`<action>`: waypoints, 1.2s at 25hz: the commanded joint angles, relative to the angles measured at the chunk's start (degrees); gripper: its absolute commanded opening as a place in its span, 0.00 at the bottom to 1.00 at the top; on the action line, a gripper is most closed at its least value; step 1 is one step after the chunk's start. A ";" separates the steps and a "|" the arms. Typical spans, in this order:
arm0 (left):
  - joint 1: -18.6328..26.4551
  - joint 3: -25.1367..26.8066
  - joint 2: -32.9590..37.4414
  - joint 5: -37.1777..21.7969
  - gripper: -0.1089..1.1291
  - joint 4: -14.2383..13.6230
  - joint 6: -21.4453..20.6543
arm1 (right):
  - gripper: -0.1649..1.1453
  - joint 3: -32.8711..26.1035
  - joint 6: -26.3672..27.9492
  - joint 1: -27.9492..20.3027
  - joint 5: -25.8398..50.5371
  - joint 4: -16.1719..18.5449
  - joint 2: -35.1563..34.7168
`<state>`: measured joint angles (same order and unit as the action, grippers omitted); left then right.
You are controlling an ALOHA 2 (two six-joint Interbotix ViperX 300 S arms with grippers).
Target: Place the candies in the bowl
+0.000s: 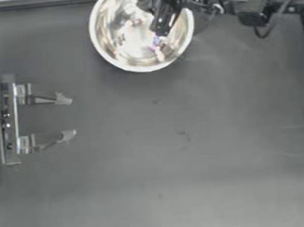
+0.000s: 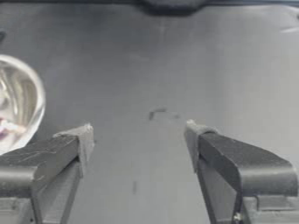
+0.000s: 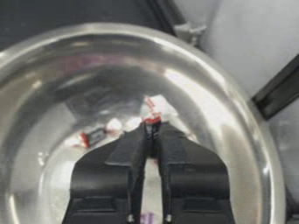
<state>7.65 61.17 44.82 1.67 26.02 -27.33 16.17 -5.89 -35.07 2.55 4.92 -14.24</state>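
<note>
Your right end effector [image 3: 152,131] is over the bowl [image 1: 109,54], pinching a candy [image 3: 153,119]. Let go low so it lands by the others. The left end effector [image 1: 65,117] waits wide open over the counter [image 1: 185,157].

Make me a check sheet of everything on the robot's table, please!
Surface: dark table, with small scuff marks near the middle.
Job's things: shiny bowl at the table's far edge; candies lie inside it, count unclear among the reflections. No candy seen out on the table.
Clutter: nothing seen.
End effectors: right end effector is down inside the bowl, jaws pinched on a candy with red marks. Left end effector is parked at the left side, jaws wide apart, holding nothing.
Cables: a dark cable loops off the right arm.
Surroundings: a pale wall and dark frame show past the bowl in the right wrist view.
</note>
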 commanded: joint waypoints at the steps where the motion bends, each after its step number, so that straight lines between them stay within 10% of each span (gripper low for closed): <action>1: 0.09 -0.62 -0.35 0.44 0.86 0.18 0.09 | 0.59 -2.64 -0.09 0.18 1.23 0.26 0.53; 6: 0.00 -0.62 -0.35 0.44 0.86 0.26 0.09 | 0.96 -3.25 0.18 0.18 3.78 -0.44 0.44; 30: 0.09 -0.88 -0.09 0.18 0.86 0.26 -0.18 | 0.88 11.25 0.09 8.17 4.83 -1.32 22.15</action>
<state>7.65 61.17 44.74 1.58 26.19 -27.33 26.37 -5.71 -27.42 8.26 3.78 3.69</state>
